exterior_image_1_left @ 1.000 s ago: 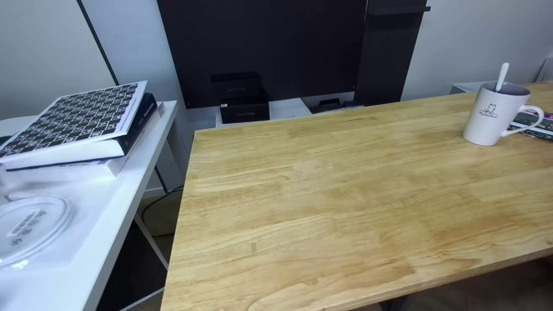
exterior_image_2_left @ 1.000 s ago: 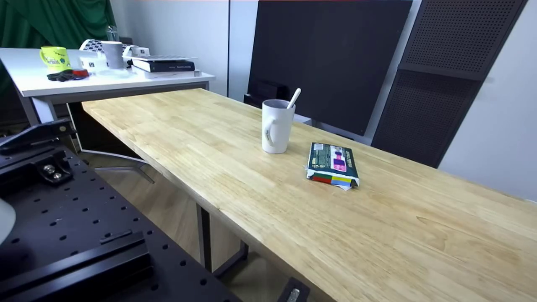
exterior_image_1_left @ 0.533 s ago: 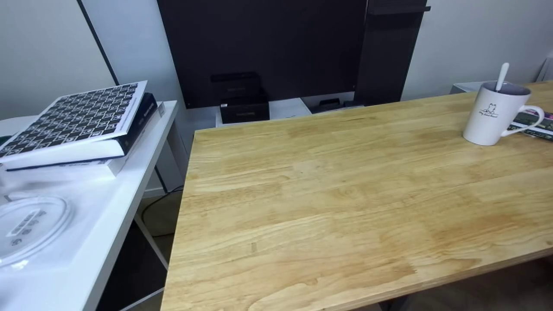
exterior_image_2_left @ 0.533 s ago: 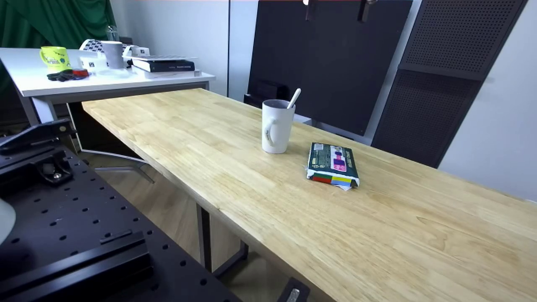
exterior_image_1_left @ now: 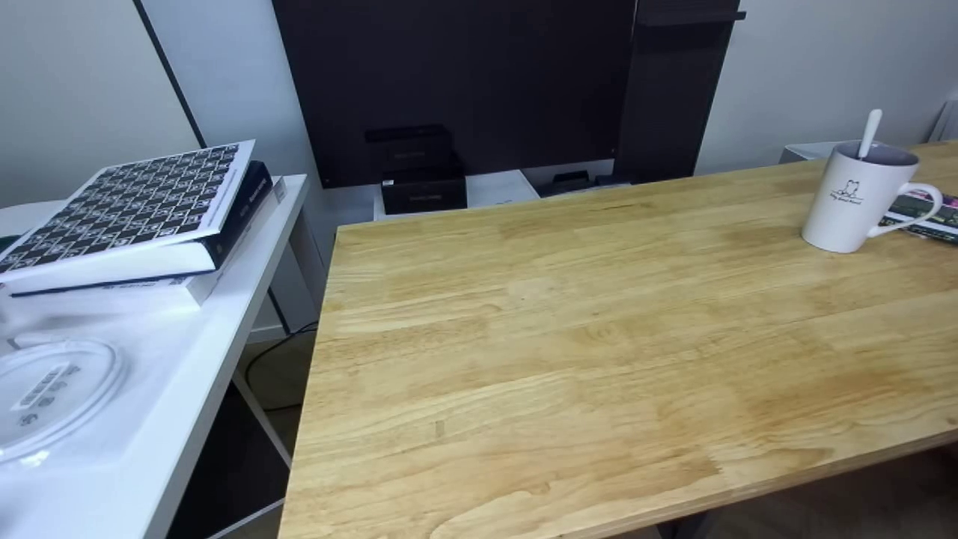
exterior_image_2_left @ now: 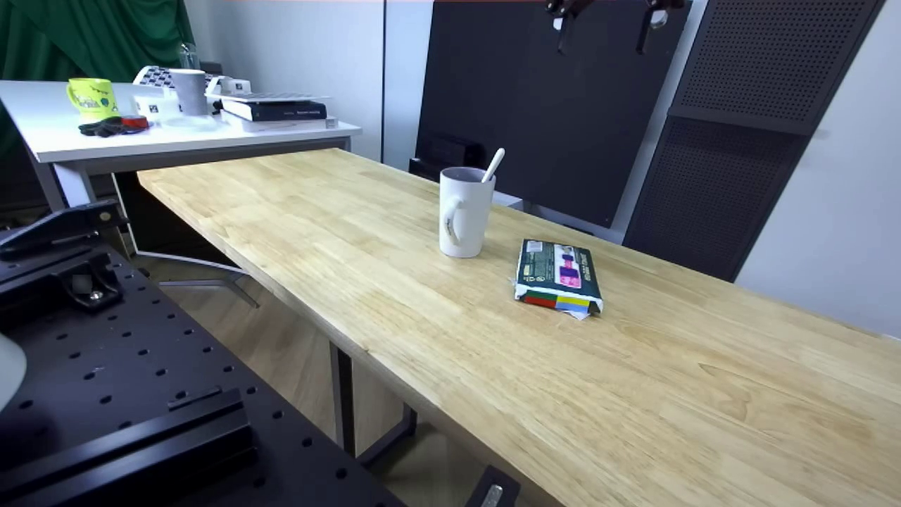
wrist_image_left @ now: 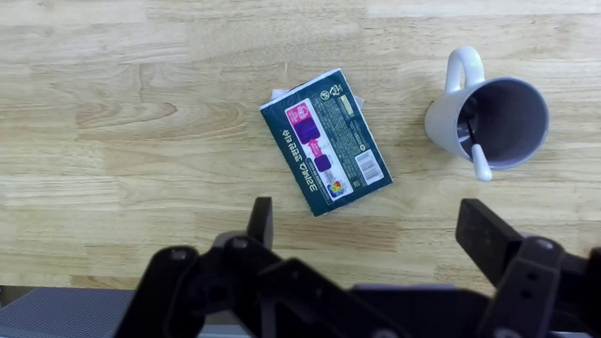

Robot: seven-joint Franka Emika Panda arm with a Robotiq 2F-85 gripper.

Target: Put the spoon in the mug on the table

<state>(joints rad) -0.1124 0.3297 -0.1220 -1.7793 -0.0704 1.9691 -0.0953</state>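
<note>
The white mug [exterior_image_1_left: 853, 198] with small dark print stands upright on the light wooden table [exterior_image_1_left: 561, 337]. It also shows in an exterior view [exterior_image_2_left: 464, 218] and in the wrist view [wrist_image_left: 439, 124]. The spoon [wrist_image_left: 481, 162] leans inside the mug, its white handle end sticking out over the rim; it shows in both exterior views [exterior_image_1_left: 870, 133] [exterior_image_2_left: 494, 164]. Its lower end is dim inside the mug. My gripper [wrist_image_left: 366, 218] is open, with nothing between its fingers. In an exterior view its fingertips [exterior_image_2_left: 602, 46] hang high above the table, to the right of the mug.
A dark green packet [wrist_image_left: 324, 141] lies beside the mug on the table; it also shows in an exterior view [exterior_image_2_left: 556, 271]. A white desk [exterior_image_2_left: 63, 144] holds books [exterior_image_1_left: 135, 202], a yellow-green mug [exterior_image_2_left: 93, 98] and a grey cup [exterior_image_2_left: 188, 93]. A black perforated platform [exterior_image_2_left: 141, 380] is in front.
My gripper has come into an exterior view from the top edge and has moved right and down. The mug, the spoon and the packet have not moved.
</note>
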